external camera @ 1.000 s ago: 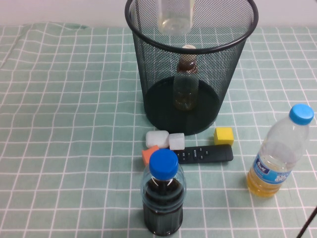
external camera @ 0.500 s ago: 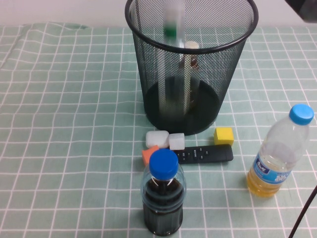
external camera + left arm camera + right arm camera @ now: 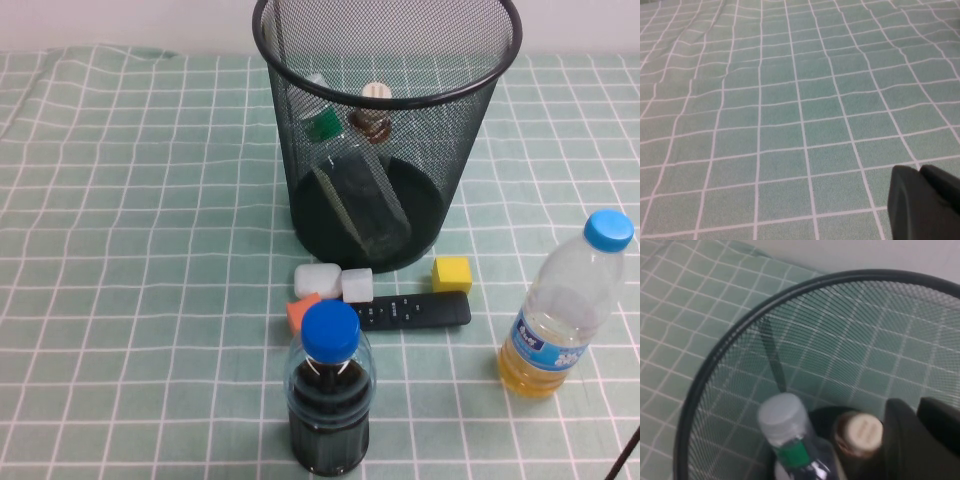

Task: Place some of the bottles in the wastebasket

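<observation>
Both bottles lie inside the wastebasket, below the right gripper at its rim. The left gripper hangs over bare table. I cannot tell either's fingers' state.

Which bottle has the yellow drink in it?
The blue-capped bottle standing at the table's right edge, beside the yellow block. The other blue-capped bottle holds dark liquid; of the two in the basket, one is clear and one brownish.

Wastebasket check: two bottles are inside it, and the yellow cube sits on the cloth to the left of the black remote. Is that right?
Not quite. In the high view, both bottles are inside the wastebasket, but the yellow cube sits at the right end of the black remote, not the left. The left tool and right tool show only in the wrist views.
</observation>
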Robot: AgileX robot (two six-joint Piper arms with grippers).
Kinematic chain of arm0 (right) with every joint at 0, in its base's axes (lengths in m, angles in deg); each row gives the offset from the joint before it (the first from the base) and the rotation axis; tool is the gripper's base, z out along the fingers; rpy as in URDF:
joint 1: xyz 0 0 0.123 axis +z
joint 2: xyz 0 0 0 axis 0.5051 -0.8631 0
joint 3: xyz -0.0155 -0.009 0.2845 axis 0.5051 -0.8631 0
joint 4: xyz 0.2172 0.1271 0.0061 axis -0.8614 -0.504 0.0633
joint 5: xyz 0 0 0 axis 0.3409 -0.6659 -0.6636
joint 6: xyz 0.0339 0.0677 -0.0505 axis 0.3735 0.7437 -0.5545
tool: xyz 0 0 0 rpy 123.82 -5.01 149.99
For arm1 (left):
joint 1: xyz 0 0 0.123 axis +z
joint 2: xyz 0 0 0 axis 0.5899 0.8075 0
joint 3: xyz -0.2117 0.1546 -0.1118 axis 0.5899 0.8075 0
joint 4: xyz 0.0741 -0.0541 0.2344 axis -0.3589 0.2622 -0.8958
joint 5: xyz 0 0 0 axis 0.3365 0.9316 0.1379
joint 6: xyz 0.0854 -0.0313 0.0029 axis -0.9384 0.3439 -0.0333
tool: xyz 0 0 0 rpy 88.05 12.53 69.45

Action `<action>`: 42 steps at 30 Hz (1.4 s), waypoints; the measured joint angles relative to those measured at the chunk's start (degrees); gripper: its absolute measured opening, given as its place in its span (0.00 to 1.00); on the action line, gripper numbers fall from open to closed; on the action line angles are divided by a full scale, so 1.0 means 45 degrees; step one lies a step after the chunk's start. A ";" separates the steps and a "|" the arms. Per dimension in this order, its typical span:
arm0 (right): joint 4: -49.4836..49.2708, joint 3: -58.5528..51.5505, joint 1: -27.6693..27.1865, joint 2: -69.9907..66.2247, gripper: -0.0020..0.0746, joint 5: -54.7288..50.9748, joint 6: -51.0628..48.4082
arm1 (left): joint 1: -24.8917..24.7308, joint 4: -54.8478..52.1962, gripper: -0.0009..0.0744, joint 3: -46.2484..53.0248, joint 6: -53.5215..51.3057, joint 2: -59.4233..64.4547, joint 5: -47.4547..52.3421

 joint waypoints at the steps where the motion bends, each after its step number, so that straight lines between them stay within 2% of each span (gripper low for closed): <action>1: 0.0214 0.0000 0.0000 0.0190 0.02 -0.0378 0.0102 | 0.0000 0.0000 0.01 0.0000 0.0000 0.0000 0.0000; 7: 0.2130 -0.0030 0.0000 0.1179 0.02 -0.3262 0.1375 | 0.0000 -0.0009 0.01 0.0000 0.0000 0.0000 0.0000; 12: 0.2760 -0.0293 -0.0023 0.1944 0.02 -0.3229 0.0699 | 0.0000 -0.0009 0.01 0.0000 0.0000 0.0000 0.0000; 16: 0.2928 -0.0293 -0.0050 0.2489 0.02 -0.3229 -0.0662 | 0.0000 -0.0009 0.01 0.0000 0.0000 0.0000 0.0000; 20: 0.2822 -0.0368 -0.0313 0.3035 0.02 -0.3229 -0.0893 | 0.0000 -0.0009 0.01 0.0000 0.0000 0.0000 0.0000; 23: 0.2596 -0.1511 -0.0633 0.3929 0.02 -0.3207 -0.1559 | 0.0000 -0.0009 0.01 0.0000 0.0000 0.0000 0.0000; 27: 0.2387 -0.5294 -0.1558 0.6401 0.02 -0.1674 -0.1560 | 0.0000 -0.0009 0.01 0.0000 0.0000 0.0000 0.0000; 37: 0.1028 -1.9625 -0.4614 1.4589 0.02 0.7943 -0.1836 | 0.0000 -0.0009 0.01 0.0000 0.0000 0.0000 0.0000; 42: 0.1003 -2.5396 -0.6082 1.8517 0.02 1.2284 -0.1836 | 0.0000 -0.0009 0.01 0.0000 0.0000 0.0000 0.0000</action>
